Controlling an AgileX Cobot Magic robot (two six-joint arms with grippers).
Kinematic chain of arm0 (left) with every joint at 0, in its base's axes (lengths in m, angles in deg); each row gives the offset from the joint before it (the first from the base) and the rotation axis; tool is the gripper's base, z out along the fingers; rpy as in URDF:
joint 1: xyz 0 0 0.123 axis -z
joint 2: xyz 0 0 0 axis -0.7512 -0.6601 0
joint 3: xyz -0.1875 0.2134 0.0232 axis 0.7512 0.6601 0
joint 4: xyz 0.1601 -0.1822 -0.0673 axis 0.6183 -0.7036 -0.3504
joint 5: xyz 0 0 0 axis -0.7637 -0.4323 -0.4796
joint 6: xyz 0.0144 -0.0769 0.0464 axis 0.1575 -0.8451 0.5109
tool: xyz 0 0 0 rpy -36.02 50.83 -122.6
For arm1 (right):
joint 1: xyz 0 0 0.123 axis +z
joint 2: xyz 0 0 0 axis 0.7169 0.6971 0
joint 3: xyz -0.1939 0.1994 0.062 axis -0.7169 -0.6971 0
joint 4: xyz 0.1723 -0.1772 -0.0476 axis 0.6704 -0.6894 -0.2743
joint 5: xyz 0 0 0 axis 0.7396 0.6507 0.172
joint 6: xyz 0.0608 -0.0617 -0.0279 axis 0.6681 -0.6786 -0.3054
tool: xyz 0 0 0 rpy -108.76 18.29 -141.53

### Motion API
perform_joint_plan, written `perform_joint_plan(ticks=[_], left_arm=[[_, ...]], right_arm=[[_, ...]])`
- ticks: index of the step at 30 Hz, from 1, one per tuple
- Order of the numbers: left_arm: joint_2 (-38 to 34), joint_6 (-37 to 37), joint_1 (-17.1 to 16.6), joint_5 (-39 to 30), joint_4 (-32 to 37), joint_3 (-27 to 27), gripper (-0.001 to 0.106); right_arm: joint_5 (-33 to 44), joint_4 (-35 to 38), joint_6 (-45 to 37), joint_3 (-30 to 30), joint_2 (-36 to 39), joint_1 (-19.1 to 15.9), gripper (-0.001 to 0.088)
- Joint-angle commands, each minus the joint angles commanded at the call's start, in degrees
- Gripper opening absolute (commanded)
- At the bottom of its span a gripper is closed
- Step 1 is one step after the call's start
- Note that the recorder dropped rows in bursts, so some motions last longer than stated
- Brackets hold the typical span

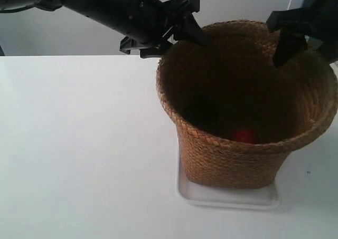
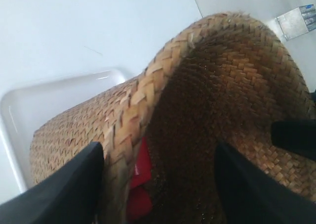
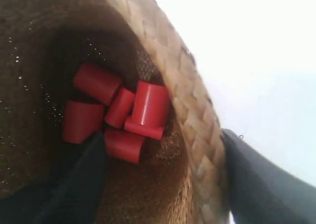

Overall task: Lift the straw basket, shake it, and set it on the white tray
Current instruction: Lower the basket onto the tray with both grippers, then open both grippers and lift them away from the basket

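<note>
The straw basket (image 1: 232, 154) stands upright with its base inside the white tray (image 1: 232, 199). In the exterior view, the gripper (image 1: 186, 22) of the arm at the view's left straddles the back left rim. The gripper (image 1: 289, 38) of the arm at the view's right straddles the back right rim. In the left wrist view my left gripper (image 2: 158, 157) is open, with the basket (image 2: 222, 75) rim between its spread fingers and the tray (image 2: 59, 95) beyond. My right gripper (image 3: 163, 140) is open too, one finger (image 3: 256, 179) outside the braided rim (image 3: 192, 100).
Several red cylinders (image 3: 118, 110) lie on the basket's floor, showing as a red spot (image 1: 243, 135) in the exterior view. The white tabletop (image 1: 79, 144) stretches to the left of the tray. A pale wall runs behind the table.
</note>
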Motion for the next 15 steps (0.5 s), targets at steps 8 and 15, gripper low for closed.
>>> perform_joint_plan(ticks=[8,15], left_arm=[[4.7,0.2,0.0,-1.1,5.1,0.0,0.067],[9.6,0.6,0.0,-1.9,9.5,0.0,0.067]], right_arm=[[-0.5,0.2,-2.0,0.0,-7.5,0.0,0.0604],[-4.0,0.4,-2.0,0.0,-13.2,0.0,0.0604]])
